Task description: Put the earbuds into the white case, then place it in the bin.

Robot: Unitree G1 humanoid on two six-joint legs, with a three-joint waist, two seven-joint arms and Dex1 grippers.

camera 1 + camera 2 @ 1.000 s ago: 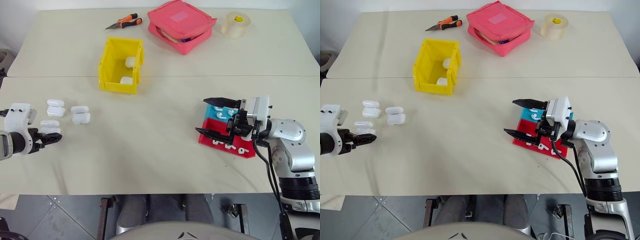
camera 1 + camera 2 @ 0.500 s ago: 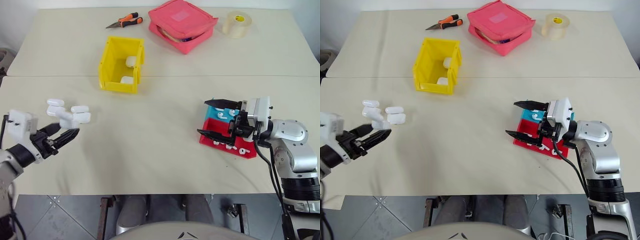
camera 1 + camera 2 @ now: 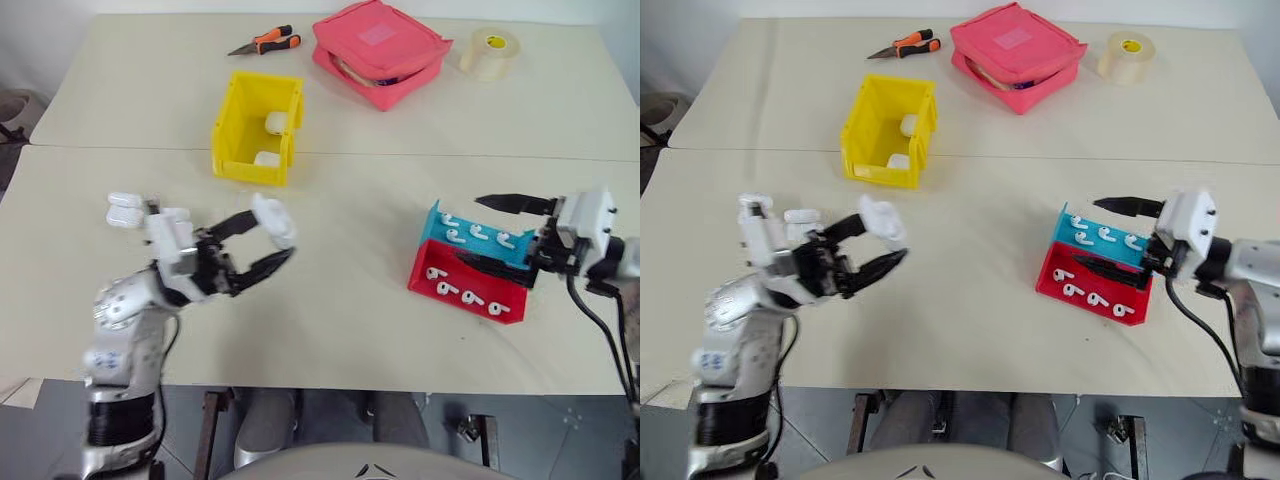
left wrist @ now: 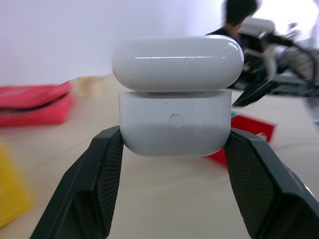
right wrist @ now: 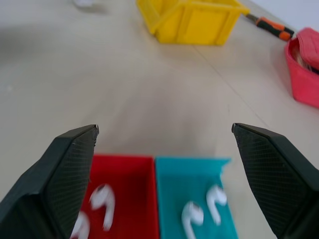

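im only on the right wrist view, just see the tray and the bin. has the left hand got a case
Observer: Yes, the left hand is shut on a white case, held above the table.
Operator: lid open or closed
Observer: The lid stands wide open above the body.
Operator: anything in the bin yet
Observer: Two white cases already lie in the yellow bin.
Operator: how many buds in the tray
Observer: Four earbuds in the blue half of the tray, four in the red.

White case (image 4: pixel 175 102) sat pinched in the left gripper (image 3: pixel 268 235), lid wide open. Earbuds (image 3: pixel 1092 268) lay under the right gripper (image 3: pixel 1106 238). Yellow bin (image 3: pixel 240 145) sat beyond the left one.
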